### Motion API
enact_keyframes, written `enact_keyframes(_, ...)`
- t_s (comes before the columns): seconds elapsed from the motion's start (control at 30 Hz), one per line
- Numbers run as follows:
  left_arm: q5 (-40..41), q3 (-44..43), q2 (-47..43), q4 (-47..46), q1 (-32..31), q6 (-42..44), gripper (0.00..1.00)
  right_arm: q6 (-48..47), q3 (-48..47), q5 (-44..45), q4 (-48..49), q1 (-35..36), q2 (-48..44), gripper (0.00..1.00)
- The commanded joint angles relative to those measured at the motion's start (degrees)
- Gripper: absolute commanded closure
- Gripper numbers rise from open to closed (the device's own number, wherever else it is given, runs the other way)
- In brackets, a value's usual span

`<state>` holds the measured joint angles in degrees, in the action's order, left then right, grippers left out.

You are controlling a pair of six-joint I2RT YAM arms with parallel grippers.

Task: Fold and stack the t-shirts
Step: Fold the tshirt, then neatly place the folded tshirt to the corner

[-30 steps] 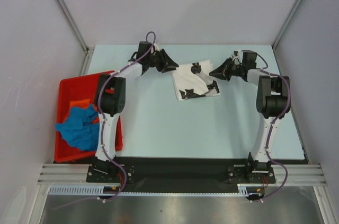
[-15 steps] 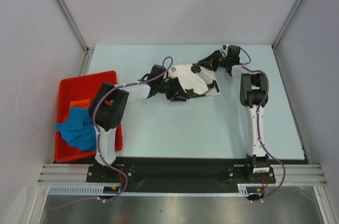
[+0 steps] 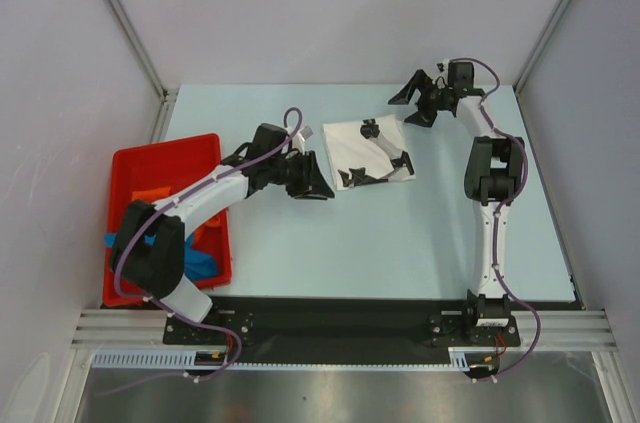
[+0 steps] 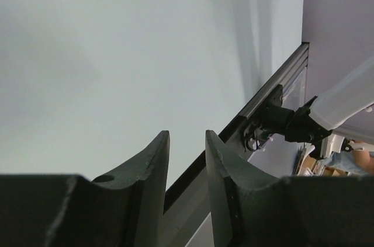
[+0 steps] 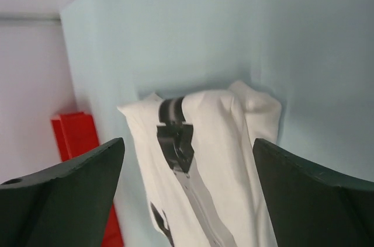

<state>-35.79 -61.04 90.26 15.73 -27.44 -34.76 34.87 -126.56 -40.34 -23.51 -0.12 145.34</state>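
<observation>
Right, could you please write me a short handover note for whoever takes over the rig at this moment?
Left claw: slightly open, empty, over the table just left of the white t-shirt.
Right claw: wide open, empty, beyond that shirt's far right corner.
The white t-shirt lies folded mid-table; neither claw grips it.
Blue t-shirt and orange t-shirt: crumpled in the red bin at the left.
Done: the white one looks folded.
Left: fold the blue and orange, then stack all three.
</observation>
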Motion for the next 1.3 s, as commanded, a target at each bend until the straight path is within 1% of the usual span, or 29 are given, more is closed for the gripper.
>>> enact_keyframes(0.0, 1.8, -0.7, -3.3, 5.3, 0.4, 3.4, 0.63, -16.4, -0.7, 3.0, -13.2, 0.6, -5.4, 0.0)
enact_keyframes(0.07, 2.4, -1.8, -3.9, 6.4, 0.4, 4.3, 0.64, -22.3, -0.3, 4.0, -13.9, 1.3, -6.0, 0.0)
enact_keyframes(0.17, 2.7, -2.8, -3.9, 8.4, 0.5, 5.0, 0.63, -25.9, -0.5, 5.1, -13.9, 1.8, -5.0, 0.0)
enact_keyframes(0.27, 3.0, -1.7, -4.7, 9.3, 0.5, 5.0, 0.64, -29.2, -3.2, 6.6, -15.7, 1.6, -2.6, 0.0)
enact_keyframes(0.37, 3.5, 0.3, -6.8, 10.0, 0.6, 5.1, 0.64, -29.5, -3.3, 5.0, -13.5, 1.7, -1.6, 0.0)
enact_keyframes(0.5, 3.4, 2.8, -8.1, 9.5, 1.8, 5.2, 0.64, -30.1, -4.1, 6.1, -11.7, 2.7, -0.1, 0.02)
enact_keyframes(0.57, 3.3, 3.3, -8.7, 9.1, 2.2, 4.9, 0.64, -30.4, -5.5, 8.3, -12.7, 3.5, 0.7, 0.04)
enact_keyframes(0.73, 2.5, 5.2, -9.8, 7.6, 3.7, 4.6, 0.64, -30.4, -6.4, 10.2, -13.1, 5.3, 2.7, 0.07)
enact_keyframes(0.8, 2.1, 6.4, -10.5, 7.0, 4.5, 4.5, 0.63, -30.2, -8.2, 11.0, -14.1, 6.3, 3.4, 0.08)
enact_keyframes(0.9, 1.3, 8.2, -11.5, 6.3, 5.9, 4.4, 0.63, -29.5, -9.1, 12.0, -14.6, 7.1, 4.4, 0.11)
enact_keyframes(1.0, 0.7, 9.6, -12.2, 5.8, 7.0, 4.4, 0.63, -28.5, -9.1, 14.3, -14.7, 8.1, 4.9, 0.17)
enact_keyframes(1.1, 0.4, 10.2, -12.6, 6.2, 8.0, 5.0, 0.63, -28.1, -9.2, 16.6, -15.3, 7.9, 5.6, 0.35)
enact_keyframes(1.13, 0.3, 10.7, -13.3, 6.2, 8.2, 5.1, 0.63, -28.2, -9.4, 16.8, -15.4, 7.8, 5.6, 0.46)
enact_keyframes(1.17, 0.5, 11.0, -13.5, 6.2, 8.2, 5.2, 0.63, -28.3, -9.1, 15.4, -15.3, 7.1, 5.4, 0.55)
enact_keyframes(1.23, 0.5, 12.3, -14.4, 6.2, 8.4, 5.1, 0.63, -29.3, -9.1, 13.2, -15.0, 6.3, 5.0, 0.72)
enact_keyframes(1.27, 0.5, 12.8, -14.8, 6.0, 8.4, 5.0, 0.63, -30.0, -9.4, 12.7, -15.1, 5.9, 4.8, 0.78)
